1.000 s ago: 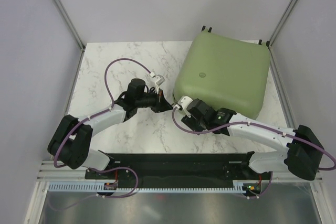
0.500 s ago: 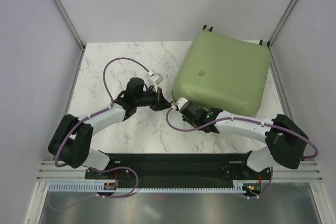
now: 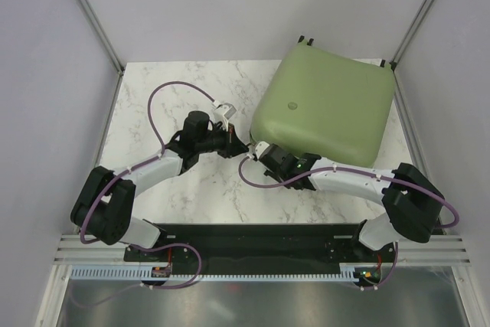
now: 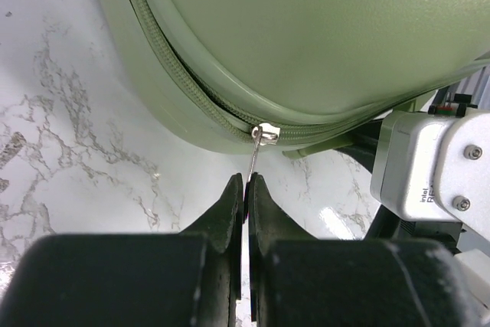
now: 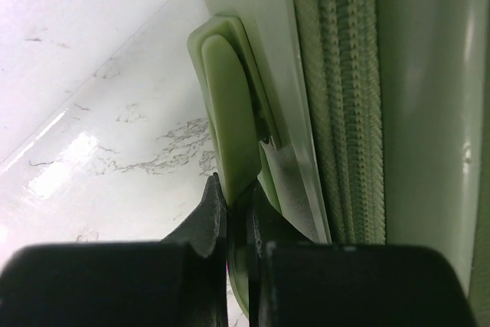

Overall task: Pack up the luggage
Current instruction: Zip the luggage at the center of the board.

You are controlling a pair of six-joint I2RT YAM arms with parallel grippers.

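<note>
Right forearm has swung in along the near edge of the luggage [image 3: 325, 109] over the last 1 s, and its jaws have gone from wide to nearly together; the left side barely shifted. My left pincer [image 4: 245, 183] is clenched on the thin metal zipper pull [image 4: 254, 160], which hangs from the slider [image 4: 266, 134] at the case's near-left corner. My right pincer [image 5: 233, 193], just beside it, is clamped on the lower end of the pale green side handle [image 5: 224, 112]. Luggage lies flat, lid down, on the far-right part of the marble table [image 3: 168, 89].
</note>
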